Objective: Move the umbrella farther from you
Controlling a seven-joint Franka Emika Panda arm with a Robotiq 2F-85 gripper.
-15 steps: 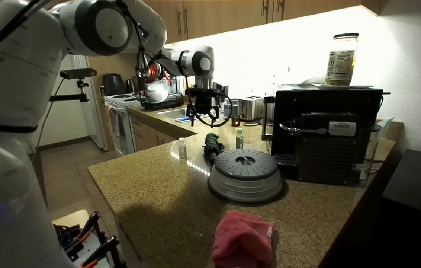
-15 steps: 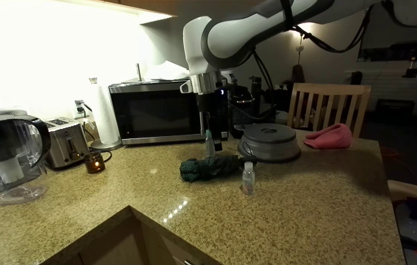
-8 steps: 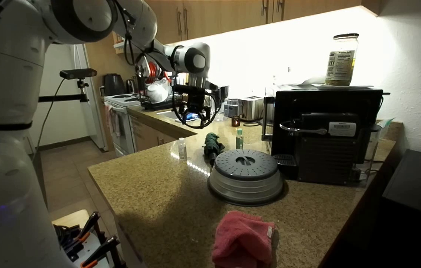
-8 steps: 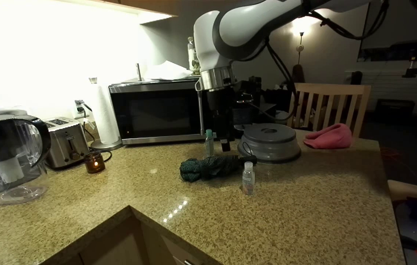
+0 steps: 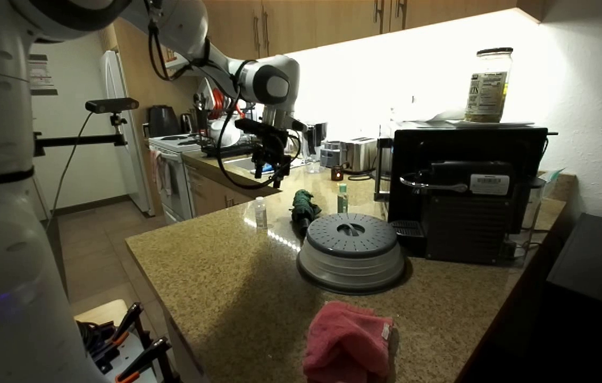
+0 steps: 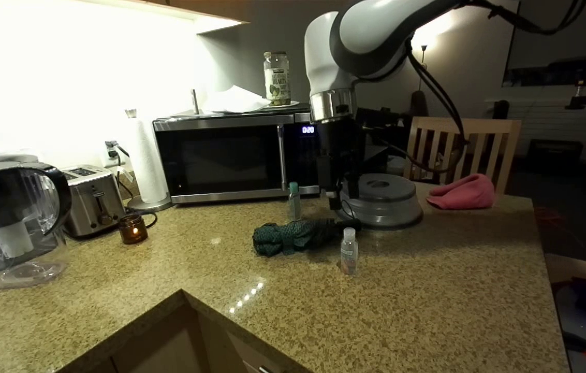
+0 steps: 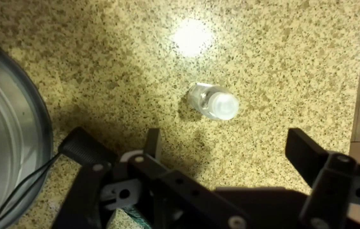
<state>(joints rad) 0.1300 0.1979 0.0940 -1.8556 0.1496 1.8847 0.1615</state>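
The umbrella [image 5: 303, 205] is folded, dark green-teal with a black handle, and lies on the granite counter. In an exterior view it lies lengthwise [image 6: 293, 237], its handle end beside the grey domed lid [image 6: 378, 199]. My gripper [image 6: 343, 197] is above the counter near the handle end; it also shows in an exterior view [image 5: 269, 175]. In the wrist view my gripper [image 7: 224, 136] is open, with nothing between its fingers. There the umbrella's black handle [image 7: 86, 146] with its cord loop lies left of the left finger. Most of the green canopy is hidden behind that finger.
A small clear bottle [image 7: 213, 101] stands just beyond the fingers and beside the umbrella [image 6: 349, 254]. A green-capped bottle [image 6: 293, 202] stands behind the umbrella. A pink cloth [image 5: 349, 340], microwave [image 6: 225, 155], coffee machine [image 5: 466, 213] and candle jar [image 6: 133, 229] are also around.
My gripper has turned about its axis and moved from above the umbrella's canopy toward its handle end and the lid. The umbrella, bottles and lid have not moved.
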